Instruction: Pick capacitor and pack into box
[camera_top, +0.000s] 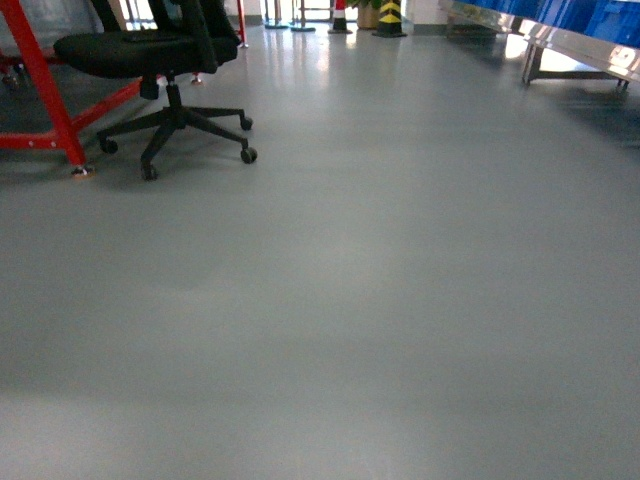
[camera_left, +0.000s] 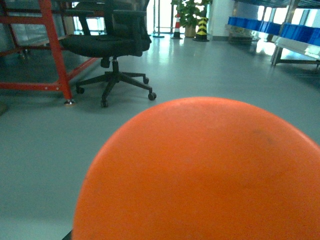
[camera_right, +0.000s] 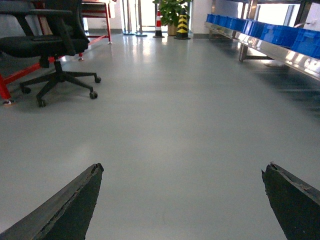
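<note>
Neither the box nor any capacitor is seen in any view; grey floor (camera_top: 400, 300), a black chair (camera_top: 160, 60) and blue bins (camera_right: 280, 35) are shown. The right gripper (camera_right: 182, 200) is spread wide and empty. The left gripper is partly closed, most likely on an object; its view is blocked by an orange dome (camera_left: 200, 175). The chair could be struck while driving.

1. R gripper (camera_right: 182, 200): two dark grey, wedge-shaped fingers (camera_right: 65, 207), matte rubbery look, rough worn edges w/ pale scuffing along tips.
2. L wrist view: big smooth orange rounded dome (camera_left: 205, 175), faint dark smudge; can't tell which part.
</note>
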